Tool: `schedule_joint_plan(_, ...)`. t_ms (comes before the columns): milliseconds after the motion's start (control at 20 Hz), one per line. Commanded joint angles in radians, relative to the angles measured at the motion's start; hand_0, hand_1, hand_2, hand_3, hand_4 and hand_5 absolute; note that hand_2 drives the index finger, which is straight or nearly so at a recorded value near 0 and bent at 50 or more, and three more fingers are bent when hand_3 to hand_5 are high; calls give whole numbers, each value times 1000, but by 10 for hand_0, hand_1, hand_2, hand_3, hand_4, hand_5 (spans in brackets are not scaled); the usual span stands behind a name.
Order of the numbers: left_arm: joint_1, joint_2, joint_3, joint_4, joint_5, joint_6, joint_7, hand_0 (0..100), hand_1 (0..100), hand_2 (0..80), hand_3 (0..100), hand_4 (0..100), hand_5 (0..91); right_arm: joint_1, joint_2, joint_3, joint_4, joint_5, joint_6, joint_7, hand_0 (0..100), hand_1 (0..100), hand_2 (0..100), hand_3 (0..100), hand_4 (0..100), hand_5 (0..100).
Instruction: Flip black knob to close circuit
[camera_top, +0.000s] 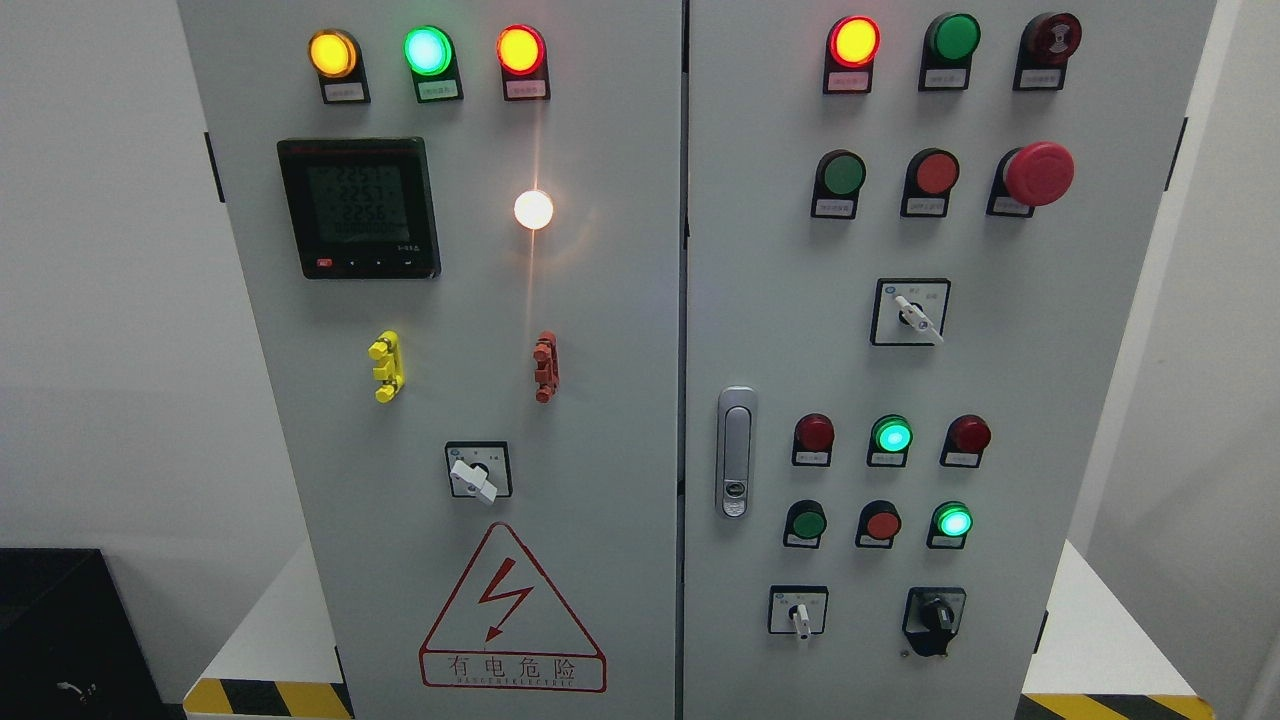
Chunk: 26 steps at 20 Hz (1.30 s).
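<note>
The black knob (935, 620) sits at the lower right of the grey cabinet's right door (1080, 400), on a black square plate. Its handle points down and to the left. Just left of it is a small white-handled selector switch (799, 612) pointing straight down. Neither of my hands nor arms shows anywhere in the head view.
Red, green and amber lamps and buttons cover both doors. A red mushroom stop button (1038, 173) sticks out at upper right. A silver door latch (736, 451) sits by the centre seam. Another white selector (918, 314) is higher up. The left door holds a meter (359, 207).
</note>
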Motion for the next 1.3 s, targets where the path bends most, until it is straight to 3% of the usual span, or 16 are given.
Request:
schedule_joint_plan(0,21,0,0,-23,0,0,0,120,556,0,0,0,0,-21,0,-17,-229,80,27,28,0,0,866,1000,880,918)
schedule_joint_plan(450,21,0,0,-23,0,0,0,120,556,0,0,0,0,-130,8,-23,-255,146,93,92,0,0,865,1000,884,920)
schedule_joint_plan(650,21,0,-1,-23,0,0,0,120,556,0,0,0,0,-168,6,-26,-255,175,107,100,0,0,866,1000,887,921)
schedule_joint_plan(1250,21,1,0,-23,0,0,0,120,556,0,0,0,0,-286,-11,-26,-255,238,205,204,0,0,861,1000,889,922)
